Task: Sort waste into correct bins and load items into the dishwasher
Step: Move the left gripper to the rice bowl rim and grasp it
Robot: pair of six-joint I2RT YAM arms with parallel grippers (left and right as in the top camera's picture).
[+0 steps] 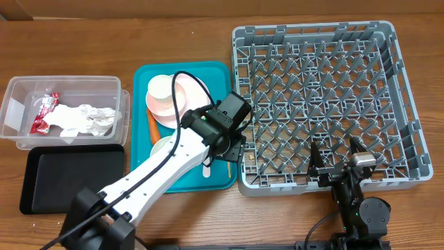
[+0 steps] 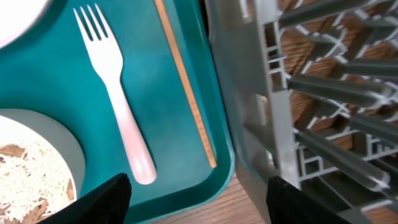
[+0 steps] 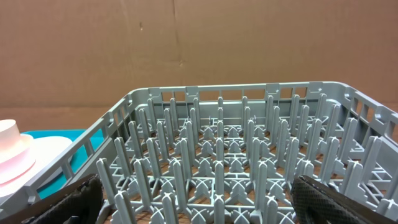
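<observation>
Wooden chopstick (image 1: 227,168) looks like the thing to go for next, if I had to guess; from overhead it's just a thin sliver on the teal serving tray (image 1: 142,76) near the edge closest to the grey dish rack (image 1: 402,104), next to the white plastic fork (image 1: 206,167); left gripper (image 1: 234,149) hangs right over that corner, right gripper (image 1: 338,161) sits at the rack's near wall; red wrapper (image 1: 45,111) and napkins (image 1: 87,119) are already in the clear tub (image 1: 14,104).

Left wrist view: chopstick (image 2: 186,87) lies flat along the tray, fork (image 2: 118,93) just beside it and not touching, rice bowl (image 2: 37,168) off in the corner; left gripper (image 2: 199,202) is spread apart with nothing between its fingers (image 2: 106,199).

My take: it's light, stiff and skinny, and flat on slick plastic, so it'll probably roll or skid; I'd pinch across it around mid-length so it doesn't tip, and keep clear of the tray lip.

Right wrist view: right gripper (image 3: 199,205) is splayed wide and empty, looking into the rack (image 3: 217,162); no dishes visible among the pegs.
</observation>
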